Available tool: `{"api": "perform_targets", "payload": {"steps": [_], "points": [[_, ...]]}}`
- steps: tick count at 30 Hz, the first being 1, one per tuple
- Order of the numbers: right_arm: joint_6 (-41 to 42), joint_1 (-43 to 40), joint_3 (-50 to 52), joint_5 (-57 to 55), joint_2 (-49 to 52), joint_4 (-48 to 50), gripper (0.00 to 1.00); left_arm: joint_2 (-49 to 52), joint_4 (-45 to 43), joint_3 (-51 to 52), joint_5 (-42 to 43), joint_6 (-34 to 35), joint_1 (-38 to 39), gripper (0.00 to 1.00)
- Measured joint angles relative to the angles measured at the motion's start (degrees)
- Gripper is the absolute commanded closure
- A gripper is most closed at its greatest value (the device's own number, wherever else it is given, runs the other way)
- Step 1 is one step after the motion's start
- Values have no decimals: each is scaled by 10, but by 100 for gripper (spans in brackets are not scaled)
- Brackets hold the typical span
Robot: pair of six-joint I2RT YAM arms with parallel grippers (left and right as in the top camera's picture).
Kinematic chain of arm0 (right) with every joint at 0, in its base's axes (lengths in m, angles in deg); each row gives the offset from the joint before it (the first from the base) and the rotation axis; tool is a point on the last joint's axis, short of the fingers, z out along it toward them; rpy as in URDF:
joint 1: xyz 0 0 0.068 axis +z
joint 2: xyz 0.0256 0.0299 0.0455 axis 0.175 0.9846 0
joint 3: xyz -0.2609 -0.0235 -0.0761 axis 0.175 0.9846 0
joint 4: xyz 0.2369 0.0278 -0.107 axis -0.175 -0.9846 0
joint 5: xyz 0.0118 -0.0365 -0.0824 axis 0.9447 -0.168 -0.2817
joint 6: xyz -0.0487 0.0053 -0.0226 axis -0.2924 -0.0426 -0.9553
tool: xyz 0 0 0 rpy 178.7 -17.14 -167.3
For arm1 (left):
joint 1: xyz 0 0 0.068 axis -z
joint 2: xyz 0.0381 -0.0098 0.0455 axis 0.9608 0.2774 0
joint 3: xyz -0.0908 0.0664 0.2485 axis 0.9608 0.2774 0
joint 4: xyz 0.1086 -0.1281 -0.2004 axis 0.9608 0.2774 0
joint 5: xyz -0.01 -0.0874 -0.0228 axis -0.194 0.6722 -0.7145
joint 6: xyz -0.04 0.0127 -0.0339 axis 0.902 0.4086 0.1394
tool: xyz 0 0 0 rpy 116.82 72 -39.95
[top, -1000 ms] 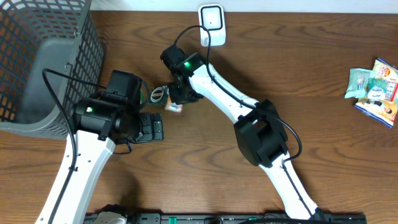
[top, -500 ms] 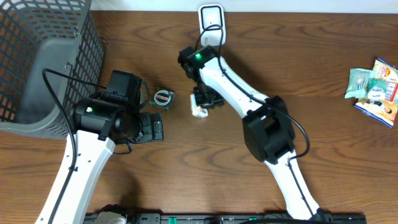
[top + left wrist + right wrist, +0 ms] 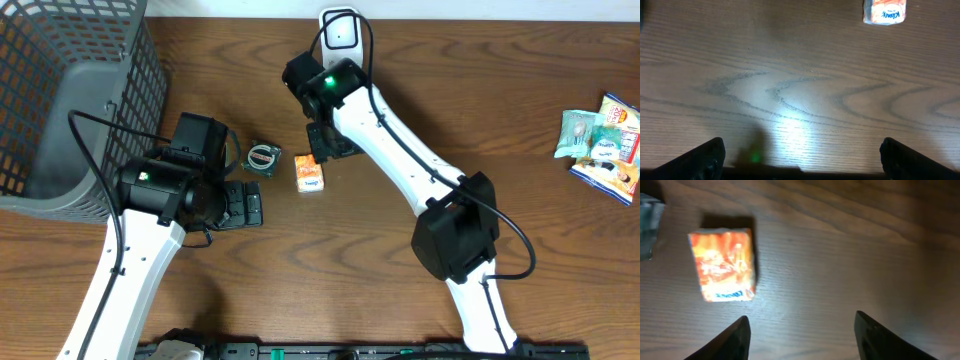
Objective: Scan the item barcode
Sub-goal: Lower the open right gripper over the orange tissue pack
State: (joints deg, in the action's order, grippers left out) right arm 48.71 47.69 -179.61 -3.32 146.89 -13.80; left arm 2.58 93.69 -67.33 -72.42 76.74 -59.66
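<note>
The item is a small orange tissue pack lying flat on the wooden table, also seen in the right wrist view and at the top of the left wrist view. My right gripper hovers just behind and to the right of it, open, with only bare wood between its fingers. A white barcode scanner stands at the table's back edge. My left gripper is wide open over bare table, to the left of the pack.
A small dark green square item lies just left of the pack. A grey mesh basket fills the back left corner. Several snack packets lie at the far right.
My right gripper carried the orange pack to the right, let it go onto the table and drew back toward the scanner with its jaws opened. The left arm stayed still.
</note>
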Motion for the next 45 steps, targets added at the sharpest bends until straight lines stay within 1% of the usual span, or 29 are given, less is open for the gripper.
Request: {"api": "perform_targets", "payload": {"steps": [1,2,3,7,12,14,16,18,19,20,23,24,25,30,31,32,33,38,41,45], "points": [[0,2,0,1,0,6,40,0,0,0,0,0,0,2],[0,5,0,1,0,12,48,0,0,0,0,0,0,2],[0,10,0,3,0,23,51,0,0,0,0,0,0,2],[-9,25,0,21,0,58,56,0,0,0,0,0,0,2],[-16,47,2,38,0,86,58,0,0,0,0,0,0,3],[-17,56,12,41,0,106,54,0,0,0,0,0,0,2],[-18,63,29,43,0,126,52,0,0,0,0,0,0,3],[-19,69,46,43,0,140,48,0,0,0,0,0,0,2],[-19,72,56,44,0,147,46,0,0,0,0,0,0,2],[-19,74,66,44,0,154,41,0,0,0,0,0,0,2],[-21,78,83,44,0,161,39,0,0,0,0,0,0,2],[-21,80,84,44,0,161,35,0,0,0,0,0,0,2],[-20,80,85,44,0,164,26,0,0,0,0,0,0,2],[-22,80,85,44,0,177,24,0,0,0,0,0,0,3],[-22,80,85,44,0,177,22,0,0,0,0,0,0,2],[-22,80,85,44,0,177,17,0,0,0,0,0,0,2],[-22,80,85,44,0,177,16,0,0,0,0,0,0,2],[-22,81,85,44,0,177,15,0,0,0,0,0,0,2],[-22,82,85,44,0,181,11,0,0,0,0,0,0,2],[-21,83,85,44,0,182,9,0,0,0,0,0,0,2]]}}
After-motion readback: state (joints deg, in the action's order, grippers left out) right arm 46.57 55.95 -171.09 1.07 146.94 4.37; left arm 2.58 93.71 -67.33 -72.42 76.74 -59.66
